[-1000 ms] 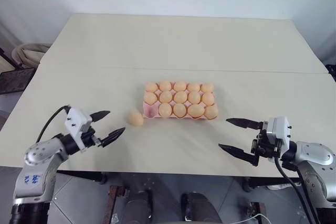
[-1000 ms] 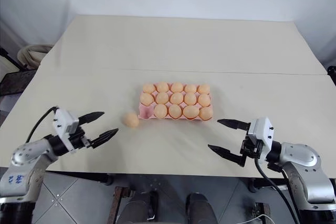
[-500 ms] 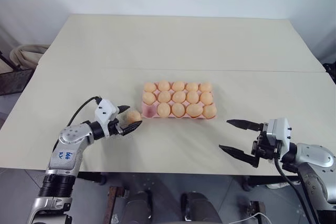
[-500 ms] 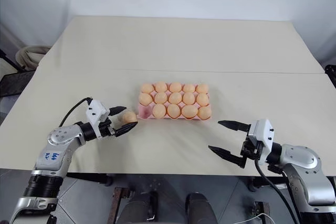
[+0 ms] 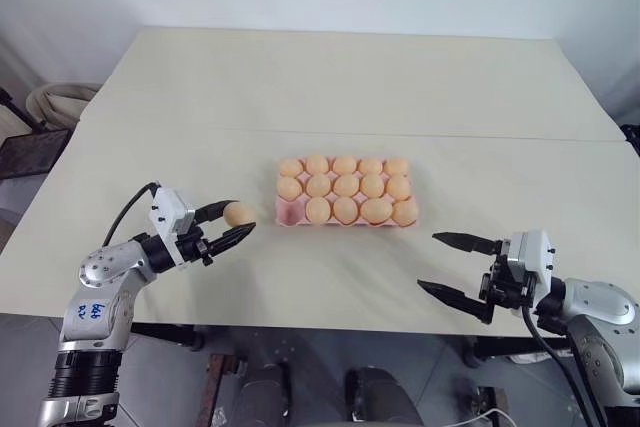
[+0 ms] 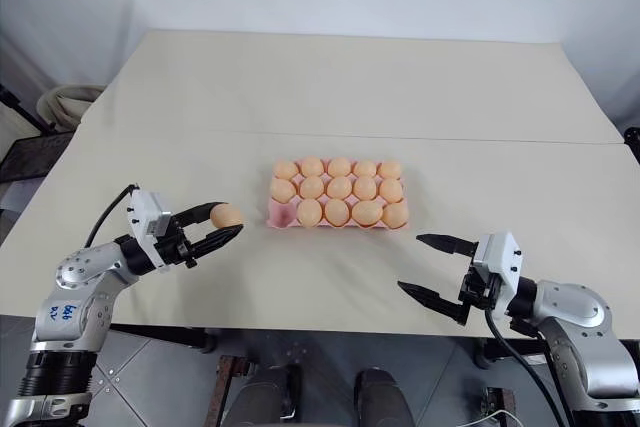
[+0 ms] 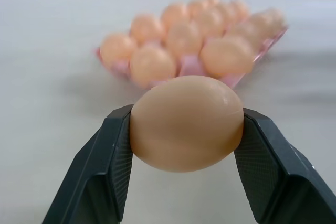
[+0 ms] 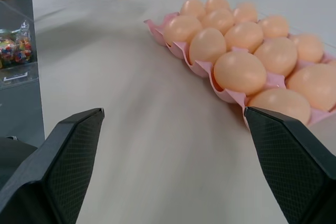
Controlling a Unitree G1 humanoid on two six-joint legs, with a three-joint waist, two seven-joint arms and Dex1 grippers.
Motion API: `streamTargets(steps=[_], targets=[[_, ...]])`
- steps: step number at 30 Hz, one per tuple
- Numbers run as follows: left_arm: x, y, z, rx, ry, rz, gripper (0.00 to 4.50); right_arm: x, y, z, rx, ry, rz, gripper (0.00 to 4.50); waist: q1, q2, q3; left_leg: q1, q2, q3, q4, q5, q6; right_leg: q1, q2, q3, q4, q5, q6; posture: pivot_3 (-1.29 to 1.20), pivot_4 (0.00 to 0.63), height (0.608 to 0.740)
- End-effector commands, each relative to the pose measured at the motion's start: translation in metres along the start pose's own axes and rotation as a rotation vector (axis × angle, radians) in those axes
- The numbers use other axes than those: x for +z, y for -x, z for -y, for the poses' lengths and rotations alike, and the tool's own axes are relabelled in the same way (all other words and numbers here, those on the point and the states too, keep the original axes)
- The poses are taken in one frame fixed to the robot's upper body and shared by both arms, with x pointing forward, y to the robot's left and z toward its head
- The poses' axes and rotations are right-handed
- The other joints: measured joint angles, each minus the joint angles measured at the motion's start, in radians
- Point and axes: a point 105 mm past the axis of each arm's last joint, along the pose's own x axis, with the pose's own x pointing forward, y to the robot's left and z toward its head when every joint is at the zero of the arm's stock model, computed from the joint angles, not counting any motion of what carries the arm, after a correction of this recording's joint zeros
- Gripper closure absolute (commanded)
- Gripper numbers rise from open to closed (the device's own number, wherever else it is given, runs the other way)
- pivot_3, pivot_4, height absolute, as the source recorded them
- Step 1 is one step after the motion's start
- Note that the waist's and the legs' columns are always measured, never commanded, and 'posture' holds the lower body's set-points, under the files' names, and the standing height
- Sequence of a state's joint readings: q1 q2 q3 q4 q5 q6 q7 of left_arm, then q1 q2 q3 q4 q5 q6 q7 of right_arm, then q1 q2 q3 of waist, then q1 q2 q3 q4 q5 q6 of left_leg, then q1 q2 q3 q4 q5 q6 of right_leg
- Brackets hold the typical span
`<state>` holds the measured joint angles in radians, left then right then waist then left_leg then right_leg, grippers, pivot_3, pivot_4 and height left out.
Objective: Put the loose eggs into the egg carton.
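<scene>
- Bare table (image 5: 330,87) behind the egg carton (image 5: 345,190) and on both its short sides; open passage all round.
- Fourteen cups filled; one bare pink cup (image 5: 287,212) at the near-left corner, hemmed by eggs behind and to its right.
- Left gripper (image 5: 238,223) clamped on an egg (image 5: 240,213), lifted well off the table, near that corner.
- Right gripper (image 5: 452,266) spread wide near the front edge, well apart from the carton.
</scene>
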<state>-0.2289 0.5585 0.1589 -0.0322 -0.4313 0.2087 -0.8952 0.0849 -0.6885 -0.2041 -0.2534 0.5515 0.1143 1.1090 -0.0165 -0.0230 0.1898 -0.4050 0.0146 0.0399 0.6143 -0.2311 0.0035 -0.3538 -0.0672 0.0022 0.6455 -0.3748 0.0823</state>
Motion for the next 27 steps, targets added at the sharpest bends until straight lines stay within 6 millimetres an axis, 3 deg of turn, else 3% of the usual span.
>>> streamTargets(steps=[1,6,11,14,22,27], targets=[[0.014,-0.027,0.009,-0.067,-0.042,0.037,0.85,0.009,-0.001,0.001,-0.007,0.032,0.035,0.00,0.005,0.000,0.000,0.000,0.000,0.000,0.000,0.000,0.000,0.000,0.000,0.000,0.000,0.000,0.000,0.00,0.150,0.740],[-0.001,-0.058,0.006,-0.093,-0.061,-0.026,0.85,0.010,-0.003,0.003,-0.012,0.037,0.039,0.00,0.012,0.000,0.000,0.000,0.000,0.000,0.000,0.002,0.004,0.000,0.001,0.000,0.000,0.000,0.001,0.00,0.150,0.740],[-0.002,-0.061,0.005,-0.100,-0.065,-0.021,0.85,0.011,-0.002,0.002,-0.021,0.034,0.043,0.00,0.011,0.000,0.000,-0.001,0.001,0.001,0.000,0.002,0.002,-0.001,0.004,0.001,0.000,0.000,0.001,0.00,0.150,0.740],[0.000,-0.052,0.002,-0.076,-0.071,-0.010,0.85,0.011,-0.002,0.000,-0.025,0.030,0.042,0.00,0.013,0.000,0.000,-0.001,0.001,0.001,0.000,0.002,0.003,-0.001,0.004,0.001,0.000,0.000,0.001,0.00,0.150,0.740],[0.003,0.000,-0.019,0.077,-0.051,0.020,0.85,0.010,-0.002,-0.003,-0.019,0.018,0.038,0.00,0.004,0.000,0.000,0.000,0.002,0.001,0.001,0.002,0.002,-0.001,0.003,0.001,0.001,0.000,0.000,0.00,0.150,0.740],[-0.015,0.010,-0.034,0.155,-0.036,-0.055,0.85,0.012,-0.005,-0.003,-0.002,0.020,0.043,0.00,0.013,0.000,0.000,0.000,0.001,0.001,0.001,0.001,0.002,-0.001,0.002,0.001,0.000,0.000,0.000,0.00,0.150,0.740]])
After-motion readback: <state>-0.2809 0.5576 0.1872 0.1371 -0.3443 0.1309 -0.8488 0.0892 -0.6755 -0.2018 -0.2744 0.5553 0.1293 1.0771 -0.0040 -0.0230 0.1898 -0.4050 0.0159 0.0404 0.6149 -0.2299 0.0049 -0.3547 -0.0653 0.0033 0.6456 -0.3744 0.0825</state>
